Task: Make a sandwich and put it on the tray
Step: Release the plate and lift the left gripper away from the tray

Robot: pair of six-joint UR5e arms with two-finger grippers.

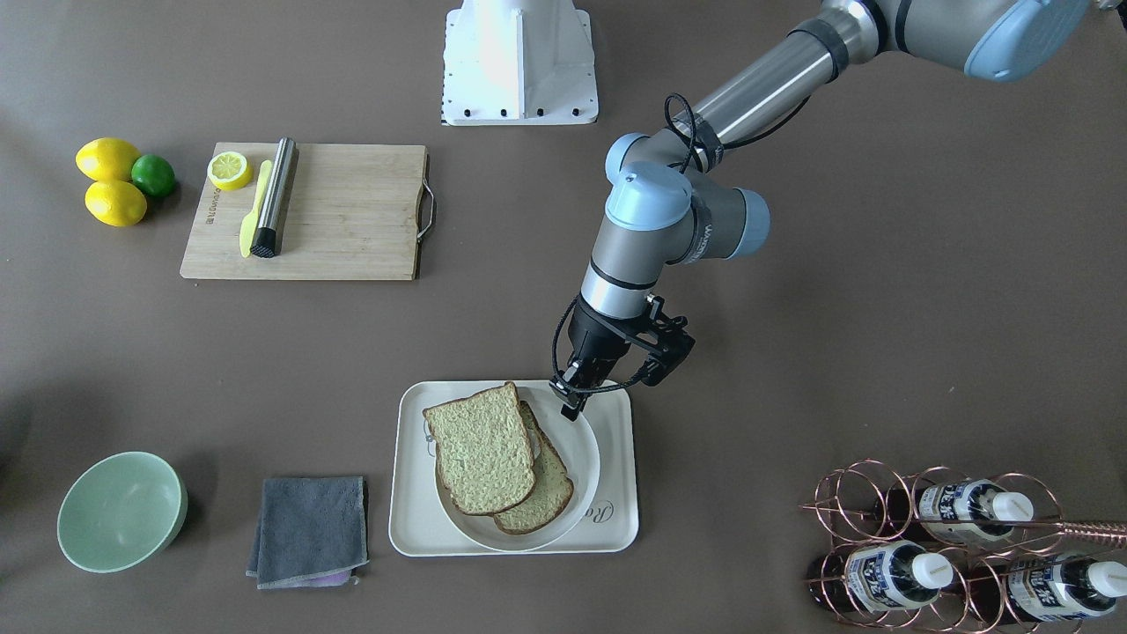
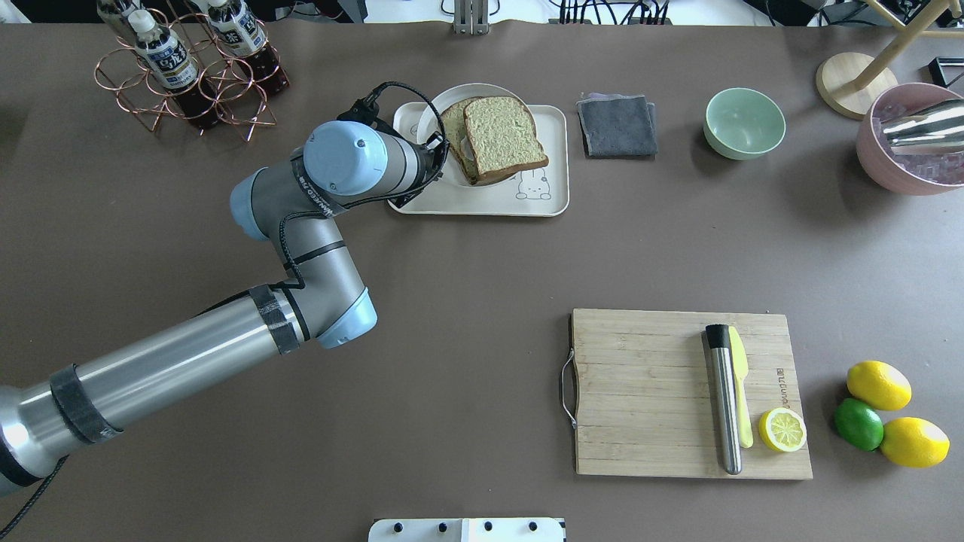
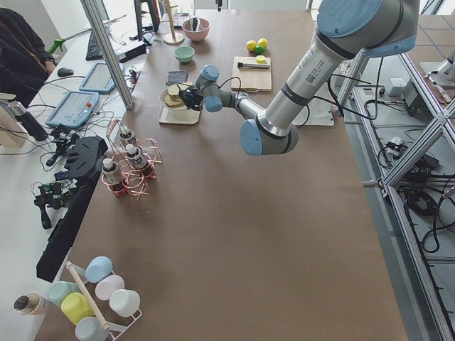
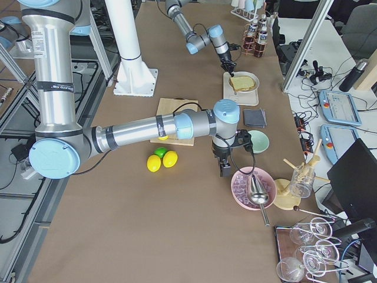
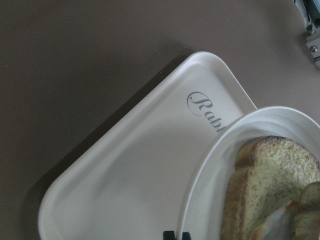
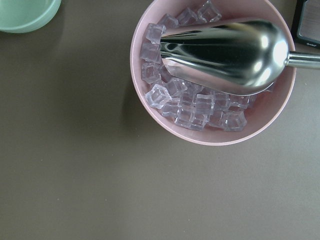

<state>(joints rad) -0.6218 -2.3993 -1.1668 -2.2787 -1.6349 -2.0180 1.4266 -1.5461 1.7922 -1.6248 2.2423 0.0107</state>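
Grippers: your left gripper (image 1: 572, 403) points down at the rim of the round white plate (image 1: 583, 447); its fingertips (image 5: 170, 234) sit close together there, and they pinch the rim. Your right gripper (image 4: 225, 170) hangs above the table beside the pink bowl (image 6: 210, 137), and you cannot tell whether it is parted or closed
Around the left arm: the copper wire rack (image 1: 845, 502) of bottles stands on that arm's outer side, well apart from the tray. The grey cloth (image 1: 310, 528) and green bowl (image 1: 121, 511) lie on the tray's other side. You see nothing between gripper and plate
Around the right arm: the pink bowl holds ice cubes and a metal scoop (image 6: 225, 50)
Sandwich: the sandwich (image 1: 482, 449) lies on the plate, and the plate is held just over the tray (image 1: 414, 528). Its top slice is skewed off the lower one and overhangs the plate's rim. You see egg white and a trace of orange (image 5: 280, 222) between the slices
Farther off: the cutting board (image 1: 352, 216) carries a lemon half (image 1: 229, 169), a yellow knife (image 1: 255, 211) and a steel cylinder (image 1: 275, 194); two lemons (image 1: 107, 158) and a lime (image 1: 153, 175) lie beside it
Surface: a plain brown table (image 1: 792, 308)
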